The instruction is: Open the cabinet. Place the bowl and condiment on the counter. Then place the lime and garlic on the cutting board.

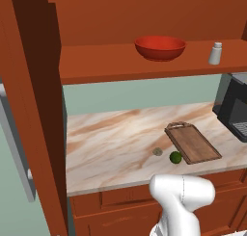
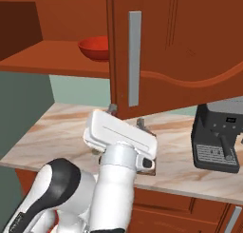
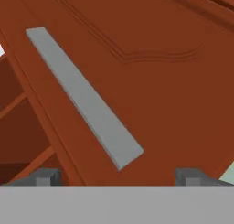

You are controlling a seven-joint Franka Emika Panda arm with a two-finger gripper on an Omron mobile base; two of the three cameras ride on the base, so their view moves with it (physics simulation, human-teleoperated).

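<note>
The cabinet (image 1: 144,69) stands open. Its right door (image 2: 180,46) is swung out toward me, with a grey bar handle (image 2: 135,58). On the shelf sit the red bowl (image 1: 160,47) and, to its right, the small whitish condiment (image 1: 215,53) shaker. Below on the counter (image 1: 111,143) lies the wooden cutting board (image 1: 193,142). The green lime (image 1: 175,157) sits at the board's near left corner, with the grey garlic (image 1: 157,151) just left of it. My gripper (image 2: 126,114) is open and holds nothing. It sits just under the right door's lower edge, near the handle (image 3: 84,97).
A black coffee machine (image 1: 234,105) stands on the counter right of the board. The cabinet's left door (image 1: 34,110) is swung wide open at the far left, its grey handle (image 1: 14,138) facing out. Lower drawer fronts (image 1: 120,201) run beneath the counter.
</note>
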